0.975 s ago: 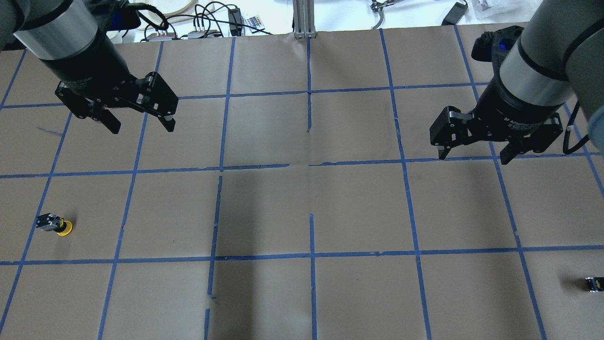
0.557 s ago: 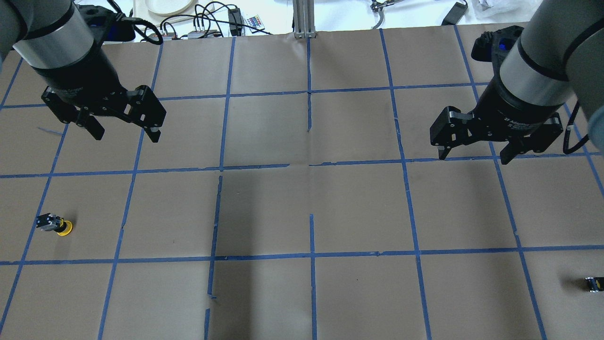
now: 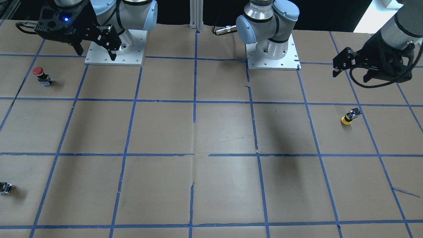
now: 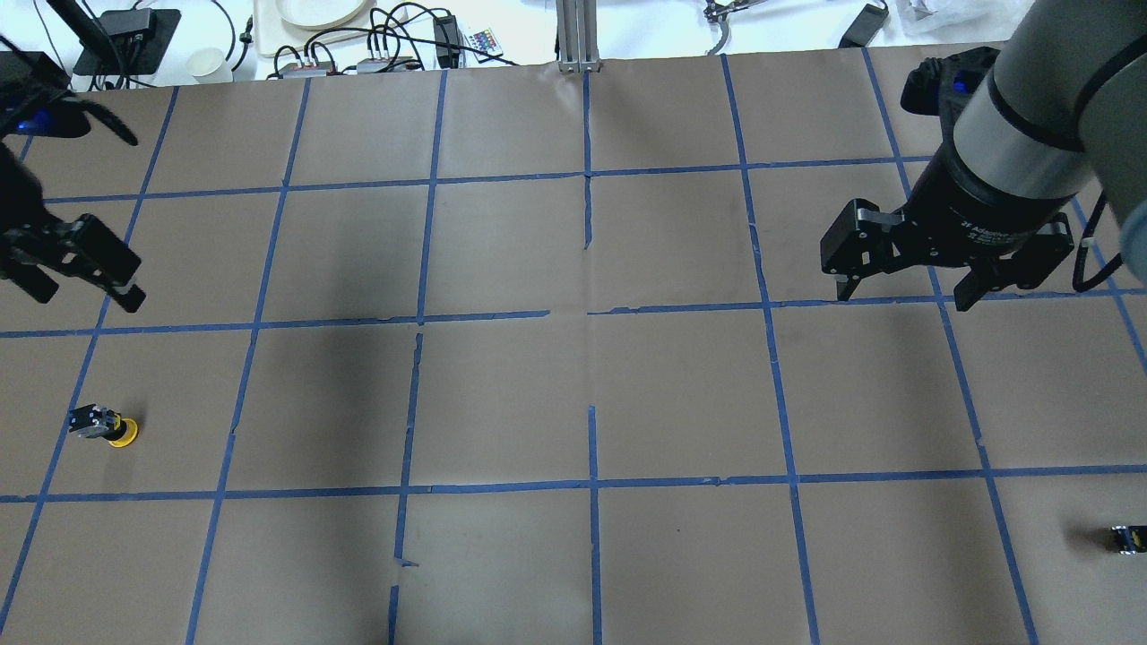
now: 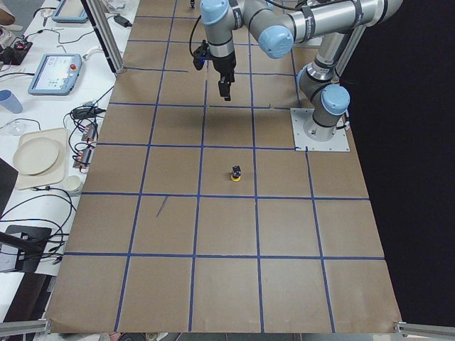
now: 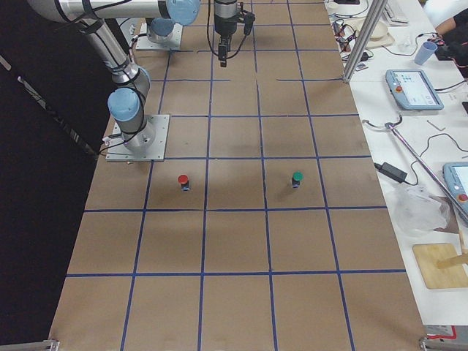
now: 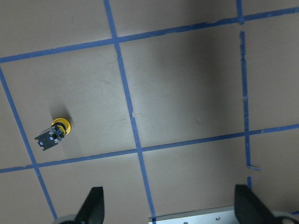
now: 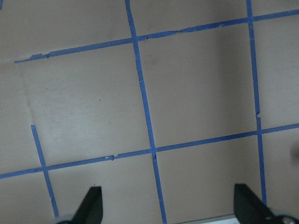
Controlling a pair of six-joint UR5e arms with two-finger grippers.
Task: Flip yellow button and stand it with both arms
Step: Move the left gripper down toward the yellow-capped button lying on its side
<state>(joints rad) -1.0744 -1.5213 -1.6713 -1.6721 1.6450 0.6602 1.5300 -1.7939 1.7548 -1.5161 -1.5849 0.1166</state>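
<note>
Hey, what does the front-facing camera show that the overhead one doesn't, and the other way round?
Only the front-facing view shows the small black block and the arms' white mounting plates. Only the overhead view shows the cables and the cream plate beyond the table's far edge. Both show the yellow button, the red button, and the left gripper and right gripper, each with its jaws apart.

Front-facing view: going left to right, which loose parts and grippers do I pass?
Small black-and-silver block → red button → right gripper → yellow button. The left gripper overlaps the yellow button sideways, so it is left out.
</note>
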